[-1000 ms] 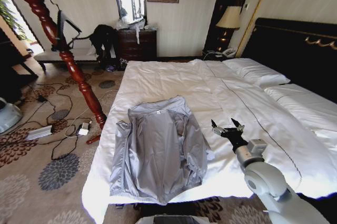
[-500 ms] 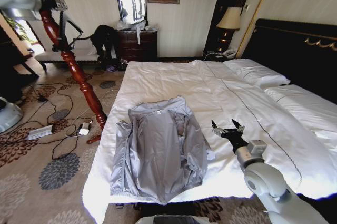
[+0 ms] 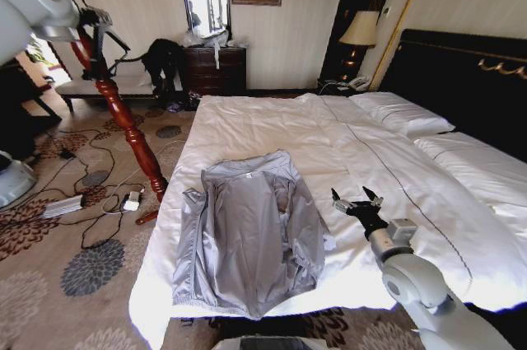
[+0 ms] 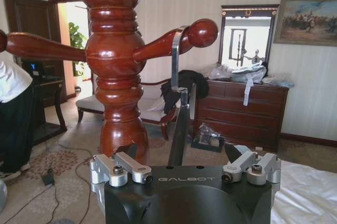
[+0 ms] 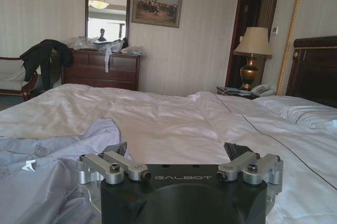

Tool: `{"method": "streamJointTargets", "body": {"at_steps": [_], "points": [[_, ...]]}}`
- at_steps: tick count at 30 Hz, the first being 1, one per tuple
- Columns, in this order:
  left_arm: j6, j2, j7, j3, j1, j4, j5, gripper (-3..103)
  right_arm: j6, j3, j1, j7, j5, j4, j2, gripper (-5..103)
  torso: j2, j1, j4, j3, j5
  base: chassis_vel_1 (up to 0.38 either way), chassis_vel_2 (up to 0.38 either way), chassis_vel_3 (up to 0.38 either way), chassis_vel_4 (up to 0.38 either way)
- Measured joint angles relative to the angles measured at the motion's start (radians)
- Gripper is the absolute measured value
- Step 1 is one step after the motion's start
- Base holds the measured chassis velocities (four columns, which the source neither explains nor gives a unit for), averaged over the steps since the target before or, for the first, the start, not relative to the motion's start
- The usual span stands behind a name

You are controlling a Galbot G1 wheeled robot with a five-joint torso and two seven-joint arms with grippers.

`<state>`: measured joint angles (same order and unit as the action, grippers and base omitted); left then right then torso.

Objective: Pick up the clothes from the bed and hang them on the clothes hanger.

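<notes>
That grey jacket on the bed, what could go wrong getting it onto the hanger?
The jacket lies spread and looks slippery, so the open right gripper beside it may pinch only a thin fold. The open left gripper, near the hanger on the wooden stand, could knock it off its peg.

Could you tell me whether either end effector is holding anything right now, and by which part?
Nothing is held: both are open, the left end effector facing the clothes hanger, the right end effector beside the clothes.
</notes>
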<state>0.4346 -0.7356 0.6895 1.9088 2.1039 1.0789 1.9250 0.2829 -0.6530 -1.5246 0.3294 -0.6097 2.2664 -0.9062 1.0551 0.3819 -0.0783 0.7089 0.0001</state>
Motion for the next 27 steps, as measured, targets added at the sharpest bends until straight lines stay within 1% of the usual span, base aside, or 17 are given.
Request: {"method": "streamJointTargets", "body": {"at_steps": [2,5,8,10,11,13,14,15,17,18,19,21,23,24,25,27], "points": [[0.006,-0.011,0.001,0.002,0.006,-0.026,0.006,93,-0.002,-0.002,-0.007,-0.001,0.000,0.000,0.002,100,0.000,0.000,0.0009,0.000,-0.0002,0.000,0.000,0.000,0.000],[0.008,-0.024,0.002,0.010,0.018,-0.045,0.007,93,-0.003,-0.001,-0.007,-0.001,0.000,0.000,0.002,100,0.000,0.000,0.0010,0.000,-0.0003,0.000,0.000,0.000,0.000],[0.016,-0.052,0.012,0.037,0.048,-0.073,0.015,92,-0.003,0.004,0.002,-0.001,0.001,-0.002,-0.002,100,0.000,0.000,-0.0002,0.000,0.0000,0.000,0.000,0.000,0.000],[0.020,-0.062,0.018,0.041,0.058,-0.087,0.018,82,-0.003,0.003,0.006,0.001,-0.001,-0.002,-0.004,100,0.000,0.000,-0.0002,0.000,0.0002,0.000,0.000,0.000,0.000],[0.020,-0.062,0.018,0.041,0.058,-0.087,0.018,82,-0.003,0.003,0.006,0.001,-0.001,-0.002,-0.004,100,0.000,0.000,-0.0002,0.000,0.0002,0.000,0.000,0.000,0.000],[0.025,-0.072,0.020,0.050,0.073,-0.109,0.019,72,-0.003,-0.002,0.007,0.002,-0.007,-0.001,-0.003,100,0.000,0.000,0.0006,0.000,-0.0002,0.000,0.000,0.000,0.000],[0.027,-0.073,0.023,0.055,0.078,-0.113,0.020,72,-0.003,-0.004,0.006,0.002,-0.008,-0.001,-0.001,100,0.000,0.000,0.0007,0.000,-0.0003,0.000,0.000,0.000,0.000],[0.029,-0.073,0.026,0.061,0.084,-0.115,0.023,66,-0.003,-0.005,0.005,0.003,-0.008,-0.001,-0.001,100,0.000,0.000,0.0007,0.000,-0.0003,0.000,0.000,0.000,0.000],[0.031,-0.073,0.028,0.066,0.089,-0.115,0.025,66,-0.003,-0.006,0.005,0.003,-0.009,-0.001,0.000,100,0.000,0.000,0.0008,0.000,-0.0003,0.000,0.000,0.000,0.000],[0.033,-0.071,0.031,0.077,0.101,-0.115,0.028,55,-0.003,-0.007,0.002,0.003,-0.009,-0.001,0.000,100,0.000,0.000,0.0003,0.000,-0.0002,0.000,0.000,0.000,0.000],[0.033,-0.069,0.031,0.079,0.104,-0.114,0.029,49,-0.004,-0.007,0.002,0.003,-0.009,-0.001,0.000,100,0.000,0.000,0.0001,0.000,-0.0001,0.000,0.000,0.000,0.000],[0.033,-0.066,0.032,0.081,0.106,-0.112,0.029,49,-0.004,-0.006,0.002,0.003,-0.009,-0.001,0.000,100,0.000,0.000,0.0000,0.000,-0.0001,0.000,0.000,0.000,0.000],[0.033,-0.061,0.032,0.081,0.106,-0.108,0.030,39,-0.004,-0.003,0.003,0.003,-0.008,-0.002,0.000,100,0.000,0.000,0.0007,0.000,-0.0001,0.000,0.000,0.000,0.000],[0.033,-0.059,0.032,0.081,0.106,-0.107,0.030,34,-0.004,-0.002,0.004,0.004,-0.008,-0.003,0.001,100,0.000,0.000,0.0008,0.000,-0.0003,0.000,0.000,0.000,0.000],[0.033,-0.059,0.032,0.081,0.106,-0.107,0.030,34,-0.004,-0.002,0.004,0.004,-0.008,-0.003,0.001,100,0.000,0.000,0.0008,0.000,-0.0003,0.000,0.000,0.000,0.000],[0.034,-0.057,0.032,0.077,0.103,-0.106,0.031,23,-0.004,-0.001,0.008,0.004,-0.008,-0.006,0.002,100,0.000,0.000,0.0004,0.000,-0.0001,0.000,0.000,0.000,0.000]]}}
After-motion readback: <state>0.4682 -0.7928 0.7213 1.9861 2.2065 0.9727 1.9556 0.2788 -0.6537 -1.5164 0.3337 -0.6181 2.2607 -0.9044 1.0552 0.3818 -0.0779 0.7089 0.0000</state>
